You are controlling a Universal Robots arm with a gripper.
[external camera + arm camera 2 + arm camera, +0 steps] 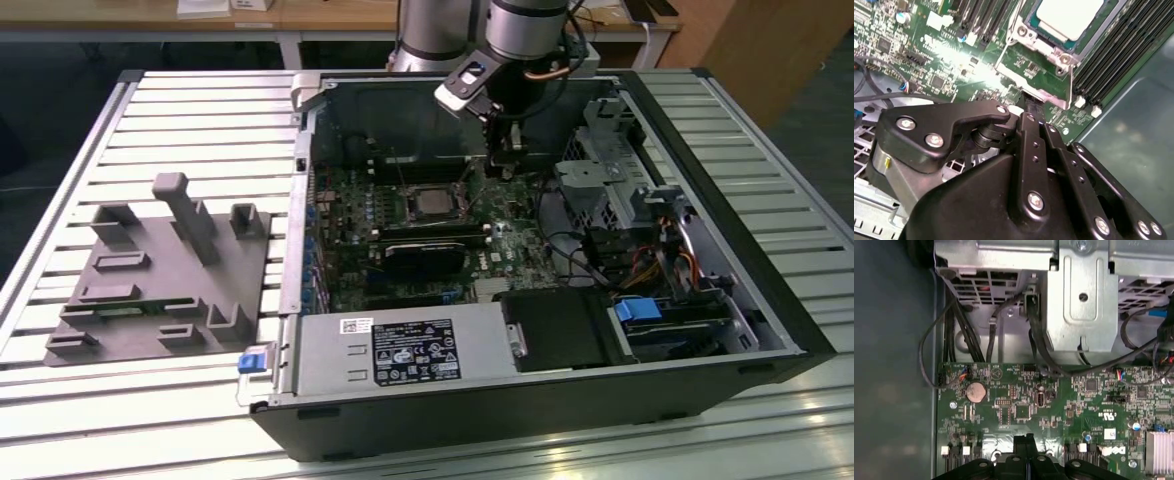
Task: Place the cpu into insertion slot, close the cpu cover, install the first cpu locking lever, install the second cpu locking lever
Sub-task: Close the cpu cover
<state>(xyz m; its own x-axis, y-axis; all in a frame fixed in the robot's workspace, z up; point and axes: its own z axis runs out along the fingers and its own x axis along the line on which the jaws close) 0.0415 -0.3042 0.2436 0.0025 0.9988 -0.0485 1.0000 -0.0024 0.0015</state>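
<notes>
I read the small, flat, pale silver square cpu as already seated in the square silver-rimmed insertion slot. The thin silver metal cpu cover seems to lie down around it, though I can't be sure. Two thin wire levers run beside the slot, and I can't tell whether either is latched. My black gripper hangs just beside the slot, its fingers drawn together with nothing visibly held. I count one cpu, one slot, one cover.
</notes>
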